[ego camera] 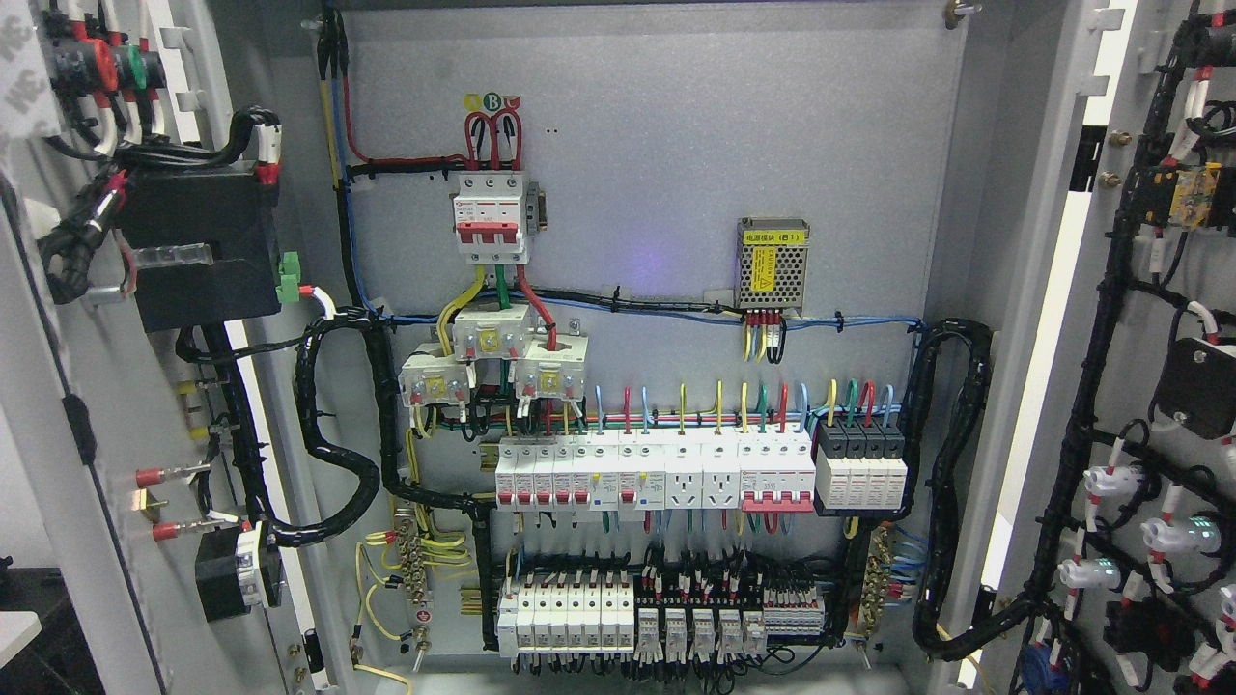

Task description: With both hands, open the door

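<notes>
An electrical cabinet fills the head view with both doors swung wide. The left door (pixel 58 405) shows its inner face, carrying black modules and wired indicator lamps. The right door (pixel 1120 434) also shows its inside, with black cable looms and lamp backs. Between them the grey back panel (pixel 657 145) holds a red-handled main breaker (pixel 491 217), rows of white breakers (pixel 657 473) and a small power supply (pixel 772 263). Neither of my hands or arms appears in the picture.
Thick black cable bundles (pixel 338 463) loop from each door hinge side into the cabinet. Terminal blocks and relays (pixel 666 613) line the bottom. At the lower left edge a dark surface and a white corner (pixel 17 632) sit outside the cabinet.
</notes>
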Available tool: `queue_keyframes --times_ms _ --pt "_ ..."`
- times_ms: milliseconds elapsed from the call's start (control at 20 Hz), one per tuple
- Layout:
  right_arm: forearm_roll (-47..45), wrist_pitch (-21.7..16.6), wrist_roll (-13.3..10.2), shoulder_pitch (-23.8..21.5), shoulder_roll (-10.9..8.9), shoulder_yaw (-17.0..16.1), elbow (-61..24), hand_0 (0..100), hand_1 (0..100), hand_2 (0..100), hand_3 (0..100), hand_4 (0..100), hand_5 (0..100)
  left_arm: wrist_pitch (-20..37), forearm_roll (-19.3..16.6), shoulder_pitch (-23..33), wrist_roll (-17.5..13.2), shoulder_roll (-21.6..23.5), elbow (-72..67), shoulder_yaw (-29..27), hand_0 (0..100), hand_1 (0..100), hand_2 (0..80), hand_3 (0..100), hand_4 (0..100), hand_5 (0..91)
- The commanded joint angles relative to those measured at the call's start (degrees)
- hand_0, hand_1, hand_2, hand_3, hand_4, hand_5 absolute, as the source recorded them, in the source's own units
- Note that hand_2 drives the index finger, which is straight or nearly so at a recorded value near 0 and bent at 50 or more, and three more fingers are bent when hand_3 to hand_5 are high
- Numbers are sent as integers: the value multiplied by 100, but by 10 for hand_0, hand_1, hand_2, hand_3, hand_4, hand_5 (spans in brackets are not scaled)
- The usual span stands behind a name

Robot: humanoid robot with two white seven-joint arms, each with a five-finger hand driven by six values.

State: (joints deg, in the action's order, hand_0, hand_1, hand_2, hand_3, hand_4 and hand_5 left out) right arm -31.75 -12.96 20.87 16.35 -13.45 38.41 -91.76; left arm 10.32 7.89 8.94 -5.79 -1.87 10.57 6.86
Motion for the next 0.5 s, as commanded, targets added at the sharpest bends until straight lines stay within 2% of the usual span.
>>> queue_keyframes --times_ms 0,150,451 --pt "2 -66 -82 -571 -474 -509 -377 0 0 0 0 0 0 -65 -7 827 192 90 2665 711 0 0 0 0 33 0" --pt "2 -66 -407 -878 -448 -677 -562 0 0 0 0 0 0 -65 -16 1223 193 292 3799 983 0 0 0 0 33 0" --pt "11 -92 -434 -1362 -448 -844 -764 0 0 0 0 0 0 -65 -227 1848 166 653 5901 949 0 0 0 0 32 0"
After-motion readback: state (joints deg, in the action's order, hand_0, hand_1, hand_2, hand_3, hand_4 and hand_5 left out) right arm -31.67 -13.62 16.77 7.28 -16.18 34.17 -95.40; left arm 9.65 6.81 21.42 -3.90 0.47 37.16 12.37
